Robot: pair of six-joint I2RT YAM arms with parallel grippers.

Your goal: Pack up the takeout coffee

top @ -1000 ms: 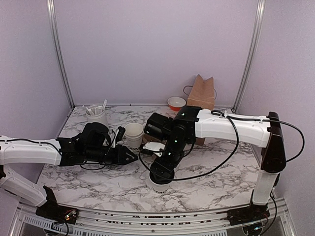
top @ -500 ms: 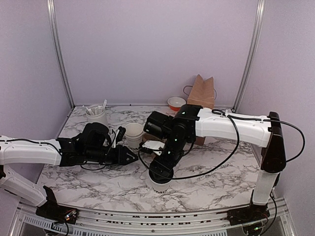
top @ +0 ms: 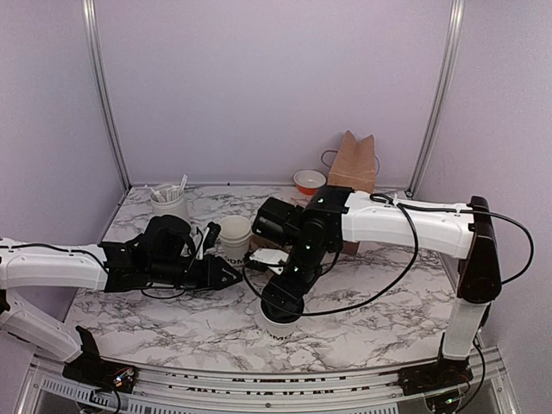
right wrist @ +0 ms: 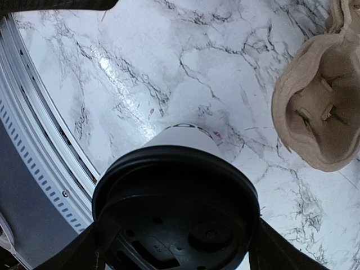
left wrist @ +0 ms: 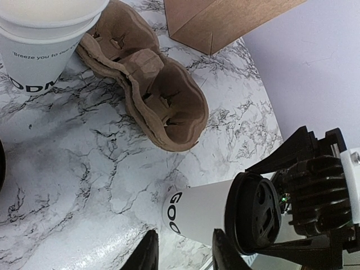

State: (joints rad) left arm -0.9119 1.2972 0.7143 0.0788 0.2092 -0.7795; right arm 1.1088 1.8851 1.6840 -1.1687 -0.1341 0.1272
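The bench was a white marble-patterned top run through with grey veins, glossy enough to catch the light. Pale lavender walls closed it in on three sides, with an aluminium post in each back corner. A slotted metal rail ran along the near edge.

The takeout coffee, a white paper cup with dark lettering and a black lid, stood on the bench close to that near edge, towards the middle. The right end effector came down on it from above, its fingers set wide and pressed against opposite sides of the lid. The left end effector lay low over the bench to the cup's left, its fingers partly spread with nothing between them, pointing towards the cup but apart from it.

Just behind the cup lay a brown moulded-pulp cup carrier, its wells bare. Touching the carrier's left end stood a lidless white paper cup. A taller white holder of utensils sat in the back left corner. At the back right stood a brown paper bag, with a small red-rimmed bowl just to its left.
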